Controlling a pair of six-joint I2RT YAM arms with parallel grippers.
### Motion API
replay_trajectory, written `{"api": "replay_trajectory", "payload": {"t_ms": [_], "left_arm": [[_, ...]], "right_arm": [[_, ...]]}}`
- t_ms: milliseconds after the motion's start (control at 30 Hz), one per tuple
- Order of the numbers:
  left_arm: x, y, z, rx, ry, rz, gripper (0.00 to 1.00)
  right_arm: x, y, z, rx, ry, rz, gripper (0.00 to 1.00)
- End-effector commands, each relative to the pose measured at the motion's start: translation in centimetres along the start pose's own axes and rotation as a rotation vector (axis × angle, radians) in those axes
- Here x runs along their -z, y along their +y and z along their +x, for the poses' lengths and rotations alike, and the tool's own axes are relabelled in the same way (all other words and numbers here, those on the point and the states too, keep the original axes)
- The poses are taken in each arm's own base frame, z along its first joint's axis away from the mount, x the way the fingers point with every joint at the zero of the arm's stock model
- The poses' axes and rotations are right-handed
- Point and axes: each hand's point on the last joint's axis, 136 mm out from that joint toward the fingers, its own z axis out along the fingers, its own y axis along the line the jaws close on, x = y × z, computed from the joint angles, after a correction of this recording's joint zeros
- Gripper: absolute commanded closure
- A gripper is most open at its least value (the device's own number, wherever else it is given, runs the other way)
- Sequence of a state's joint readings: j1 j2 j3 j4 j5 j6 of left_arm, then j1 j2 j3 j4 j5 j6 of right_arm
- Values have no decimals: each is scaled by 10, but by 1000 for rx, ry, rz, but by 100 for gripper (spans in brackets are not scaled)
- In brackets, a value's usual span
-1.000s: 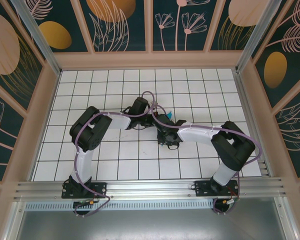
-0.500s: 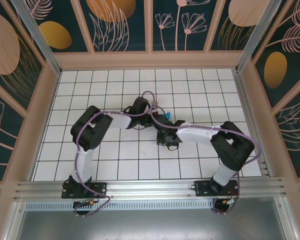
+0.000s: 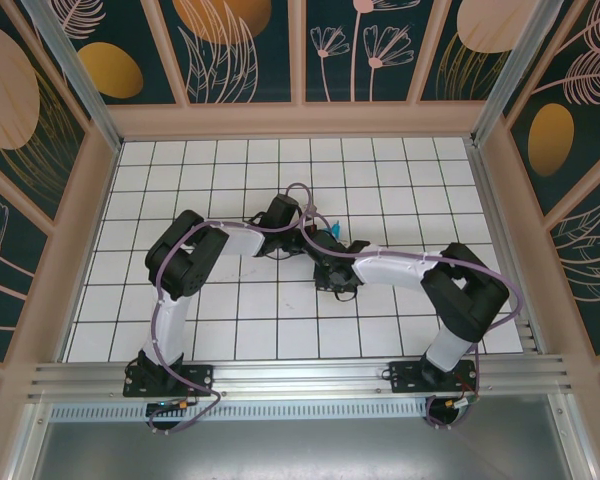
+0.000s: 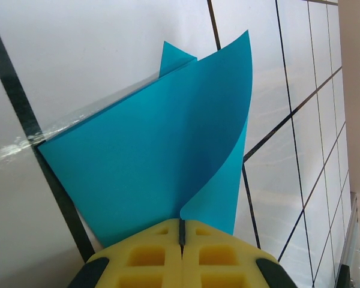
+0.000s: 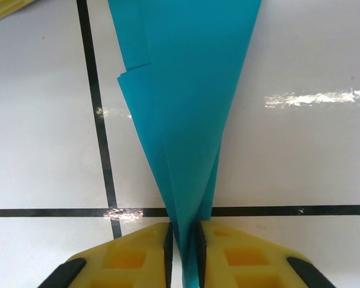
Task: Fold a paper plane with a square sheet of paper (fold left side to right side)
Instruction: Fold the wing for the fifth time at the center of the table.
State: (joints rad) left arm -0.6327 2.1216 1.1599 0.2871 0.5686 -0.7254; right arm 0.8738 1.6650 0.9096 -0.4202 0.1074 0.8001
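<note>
Spreading under both arms, the white gridded table (image 3: 180, 330) fills the floor of the enclosure; the left arm (image 3: 230, 243) and the right arm (image 3: 400, 268) lean in from the near edge and meet near its middle, wrists close together; between them a small patch of the teal sheet of paper (image 3: 331, 232) shows. In the left wrist view the sheet of paper (image 4: 150, 150) is a broad folded wedge lying across a black grid line, one upper layer curling up off the rest; its lower corner runs down into the seam of the left gripper (image 4: 181, 231), whose yellow pads (image 4: 150, 257) are pressed together on it. In the right wrist view the sheet of paper (image 5: 186, 90) tapers to a narrow layered point; the right gripper (image 5: 184, 243) holds that point loosely between its pads (image 5: 129, 259), parted by more than the paper's thickness.
</note>
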Motion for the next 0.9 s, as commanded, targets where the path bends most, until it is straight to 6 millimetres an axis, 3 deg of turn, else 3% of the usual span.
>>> {"api": "replay_trajectory", "payload": {"t_ms": [0, 233, 433, 667, 867], "left_arm": [[-4, 14, -8, -8, -19, -34, 100], [-5, 15, -7, -7, -16, -33, 100], [-4, 16, -5, -7, -12, -33, 100], [-4, 16, -5, -8, -14, -32, 100], [-2, 16, -5, -11, -21, -37, 100]], "right_arm": [[19, 3, 2, 45, -18, -33, 73], [70, 11, -19, 90, -138, -237, 55], [88, -9, -59, -86, -196, -529, 58], [78, -12, -75, -189, -196, -734, 75], [57, -13, -74, -221, -164, -758, 77]]}}
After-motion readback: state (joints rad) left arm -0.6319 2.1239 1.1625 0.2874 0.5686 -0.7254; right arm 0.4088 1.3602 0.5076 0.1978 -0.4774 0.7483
